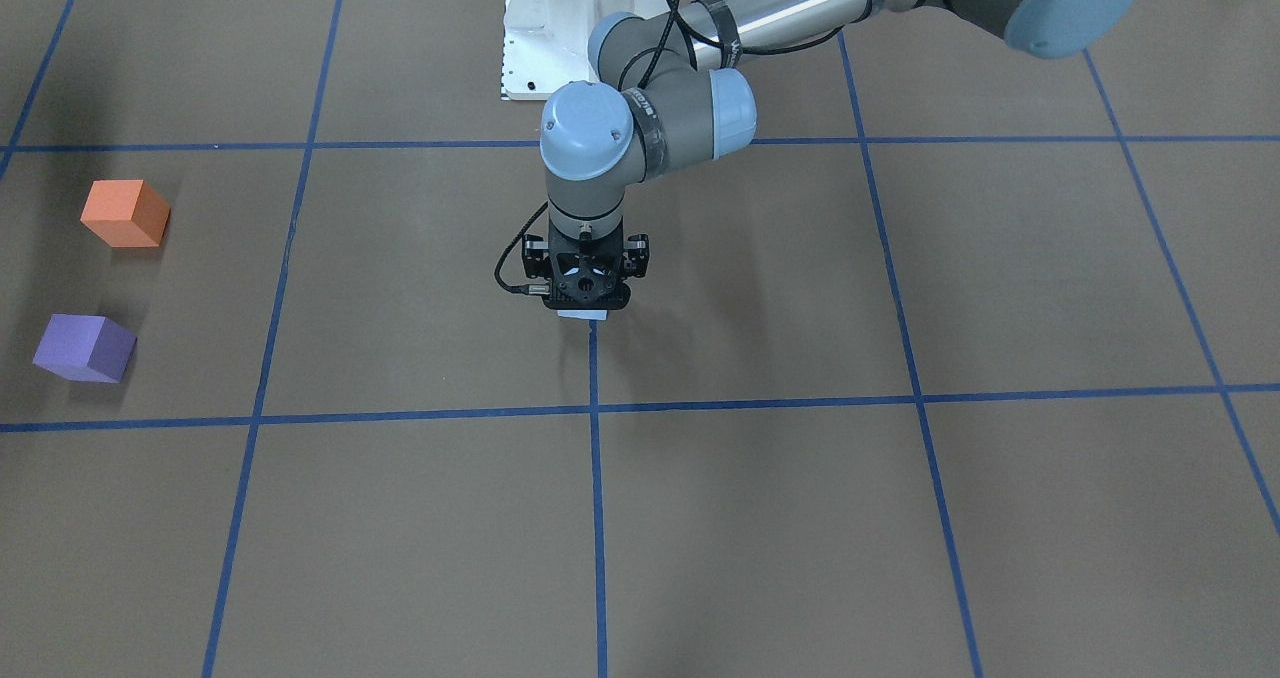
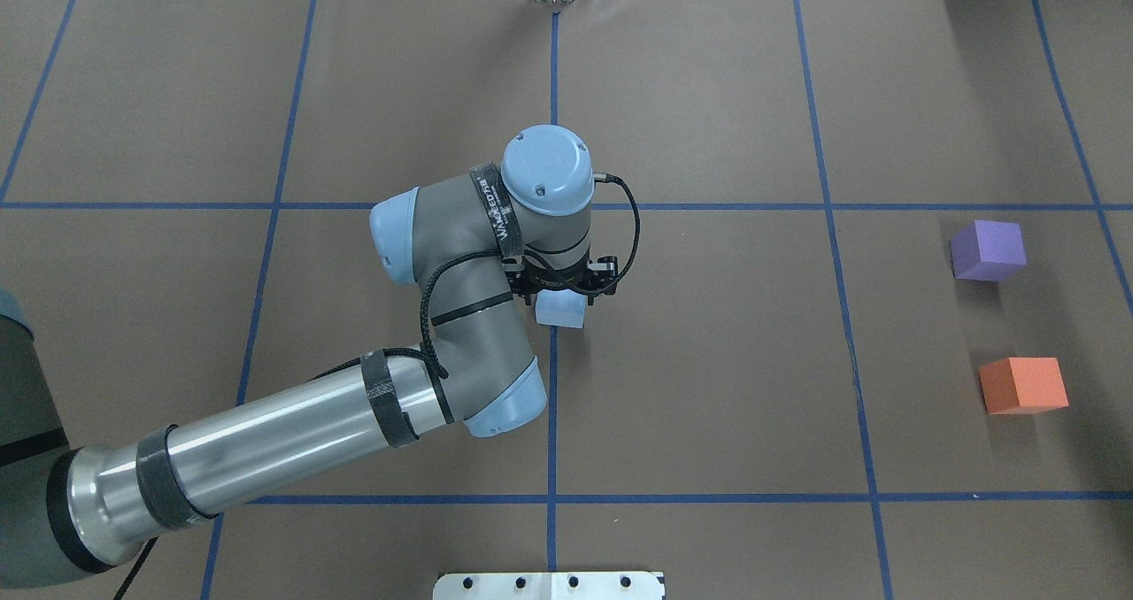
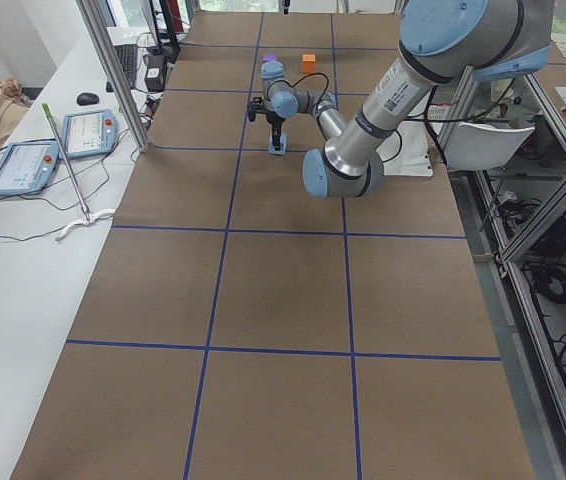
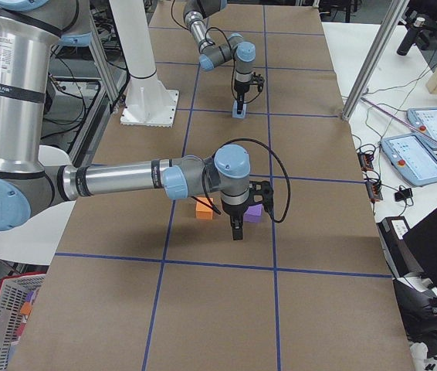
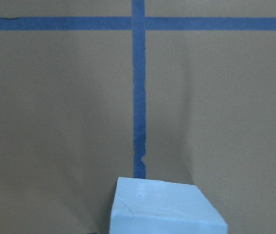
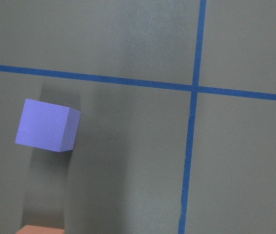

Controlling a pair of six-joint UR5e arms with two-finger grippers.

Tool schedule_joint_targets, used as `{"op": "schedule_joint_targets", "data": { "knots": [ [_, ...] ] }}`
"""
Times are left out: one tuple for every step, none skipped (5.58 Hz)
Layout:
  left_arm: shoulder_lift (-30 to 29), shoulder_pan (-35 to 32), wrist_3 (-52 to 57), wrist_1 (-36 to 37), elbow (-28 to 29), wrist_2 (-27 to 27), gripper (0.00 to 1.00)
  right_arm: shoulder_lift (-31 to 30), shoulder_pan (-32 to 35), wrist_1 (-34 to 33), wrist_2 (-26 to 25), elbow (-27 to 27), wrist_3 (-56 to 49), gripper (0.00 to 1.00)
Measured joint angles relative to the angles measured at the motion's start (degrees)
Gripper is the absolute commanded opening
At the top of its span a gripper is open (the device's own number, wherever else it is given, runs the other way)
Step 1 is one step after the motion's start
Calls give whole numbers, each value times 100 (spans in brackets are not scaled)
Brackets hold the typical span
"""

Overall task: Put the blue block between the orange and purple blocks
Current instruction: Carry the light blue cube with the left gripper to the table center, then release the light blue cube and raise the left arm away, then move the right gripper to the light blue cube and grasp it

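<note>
The pale blue block [image 2: 559, 310] sits under my left gripper [image 2: 563, 296] near the table's centre, on a blue tape line. It fills the bottom of the left wrist view [image 5: 165, 207]. The left gripper points straight down and is opening at the block, though its fingers are hidden by the wrist. The purple block [image 2: 988, 250] and the orange block [image 2: 1022, 385] stand apart at the right side, purple farther from the robot. My right gripper [image 4: 238, 230] hovers near the purple block [image 6: 48, 125]; I cannot tell whether it is open or shut.
The brown table cover is marked with a grid of blue tape lines [image 2: 553, 423]. The white robot base plate [image 2: 549, 585] is at the near edge. The gap between the purple and orange blocks is about one block wide.
</note>
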Motion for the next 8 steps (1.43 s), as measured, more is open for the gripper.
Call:
{"op": "schedule_joint_targets", "data": {
  "knots": [
    [4, -48, 5, -5, -95, 26, 100, 13, 0, 1, 2, 4, 6, 100],
    [13, -209, 28, 84, -381, 10, 100, 49, 0, -1, 5, 13, 20, 100],
    [41, -403, 251, 447, -797, -20, 100, 87, 0, 26, 6, 24, 25, 100],
    [250, -616, 935, 1049, -1389, -37, 100, 104, 0, 129, 14, 36, 28, 100],
    [818, -983, 1944, 1514, -2128, -198, 100, 144, -4, 234, 109, 94, 170, 100],
    [1604, -1618, 3076, 1688, -2725, -731, 100, 214, -101, 255, 217, 272, 579, 100],
    [2367, -2377, 4402, 1735, -3017, -1287, 100, 411, -410, 252, 252, 540, 1366, 100],
    [2987, -3091, 5602, 1741, -3121, -1543, 100, 844, -953, 244, 216, 750, 2471, 100]
  ]
}}
